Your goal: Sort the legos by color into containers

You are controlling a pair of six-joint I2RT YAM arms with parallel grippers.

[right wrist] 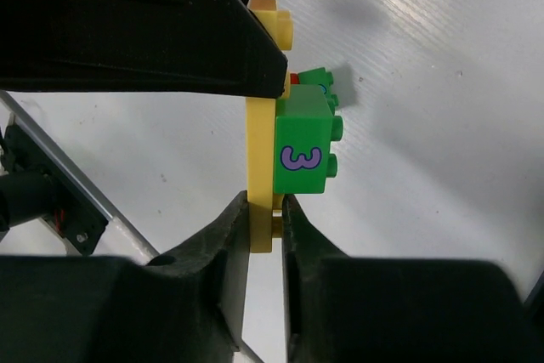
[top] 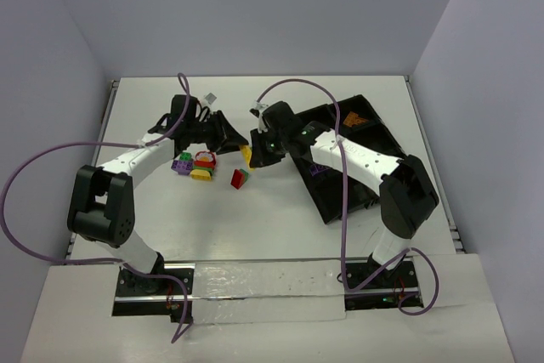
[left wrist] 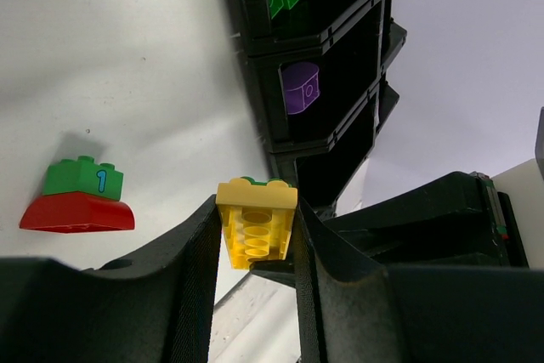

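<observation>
The white table (top: 272,227) carries a black divided tray (top: 331,206), which lies under and behind the right tool (top: 253,155). A red-and-green brick stack (top: 240,178) sits just below the left tool (top: 242,151). A purple brick (top: 181,163), a red brick (top: 204,159) and a yellow brick (top: 201,175) cluster farther back beside that tool's arm.

From where I stand, the left arm (top: 136,157) and right arm (top: 361,155) look alike: white link shells between bulky black joint housings. A thin purple cable (top: 297,82) runs along each. A small green light (top: 303,133) glows on the right one. The left end effector (left wrist: 255,235) and right end effector (right wrist: 265,210) have matte black, angular, tapered fingers (left wrist: 195,261).
</observation>
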